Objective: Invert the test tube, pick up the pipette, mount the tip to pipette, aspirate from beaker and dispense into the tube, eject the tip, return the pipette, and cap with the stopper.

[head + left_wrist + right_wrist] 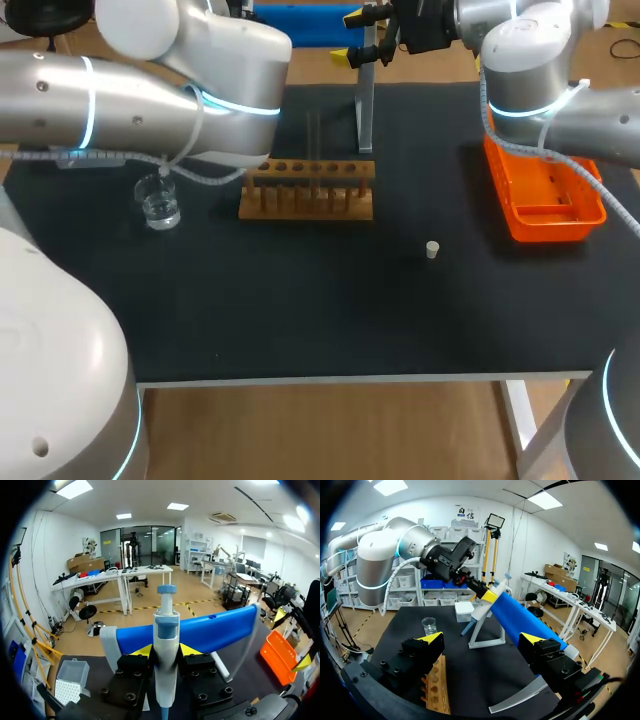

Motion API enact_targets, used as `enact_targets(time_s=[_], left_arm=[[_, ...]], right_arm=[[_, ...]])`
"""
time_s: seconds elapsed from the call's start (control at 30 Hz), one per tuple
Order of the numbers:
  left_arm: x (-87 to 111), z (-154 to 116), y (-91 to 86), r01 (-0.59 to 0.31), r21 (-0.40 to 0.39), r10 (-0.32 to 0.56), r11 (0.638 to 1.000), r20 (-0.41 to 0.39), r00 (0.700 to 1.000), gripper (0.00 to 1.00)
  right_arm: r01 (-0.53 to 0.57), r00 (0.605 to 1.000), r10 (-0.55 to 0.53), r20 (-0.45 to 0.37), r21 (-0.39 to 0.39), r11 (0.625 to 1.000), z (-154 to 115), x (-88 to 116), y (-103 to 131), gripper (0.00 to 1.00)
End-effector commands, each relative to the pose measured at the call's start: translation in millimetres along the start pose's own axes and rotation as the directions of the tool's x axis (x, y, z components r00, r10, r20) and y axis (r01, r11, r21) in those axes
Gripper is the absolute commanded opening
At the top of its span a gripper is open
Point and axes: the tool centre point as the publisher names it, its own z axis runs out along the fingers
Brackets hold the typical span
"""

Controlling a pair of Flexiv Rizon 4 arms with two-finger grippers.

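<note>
Pipette (165, 630) pinched in left tool (165, 650), right tool (482, 639) spread, beaker (159, 203) holding clear liquid

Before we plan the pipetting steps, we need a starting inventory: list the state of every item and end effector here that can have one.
Left end effector: shut on the pipette.
Right end effector: open, holding nothing.
Pipette: upright, against the blue stand holder.
Test tube: standing in the rack, uncapped.
Stopper: loose on the table.
Beaker: upright, seemingly holding clear liquid.
</note>
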Motion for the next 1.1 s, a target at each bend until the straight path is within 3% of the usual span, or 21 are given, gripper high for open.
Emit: enact_targets(time_s=[0.03,0.63,0.67,0.7,0.73,1.1], left_arm=[[0.9,3,-1.8,0.001,-0.022,-0.001,1.000,0.008,1.000,0.00],[-2.3,10,9.8,0.017,-0.057,-0.016,0.998,0.017,1.000,0.00],[-2.2,10,10.0,0.018,-0.058,-0.017,0.998,0.016,1.000,0.05],[-2.2,10,10.1,0.019,-0.059,-0.018,0.998,0.016,1.000,0.38],[-2.2,10,10.3,0.020,-0.060,-0.019,0.998,0.016,1.000,1.00],[0.0,-1,9.3,0.030,-0.049,-0.029,0.998,0.017,0.999,1.00]], right_arm=[[-0.001,1.000,0.001,-0.004,0.004,1.000,-1,-1,1,1.00],[-0.001,1.000,0.001,-0.004,0.004,1.000,-1,-1,1,1.00],[-0.001,1.000,0.001,-0.004,0.004,1.000,-1,-1,1,1.00],[-0.001,1.000,0.001,-0.004,0.004,1.000,-1,-1,1,1.00],[-0.001,1.000,0.001,-0.004,0.004,1.000,-1,-1,1,1.00],[-0.001,1.000,0.001,-0.004,0.004,1.000,-1,-1,1,1.00]])
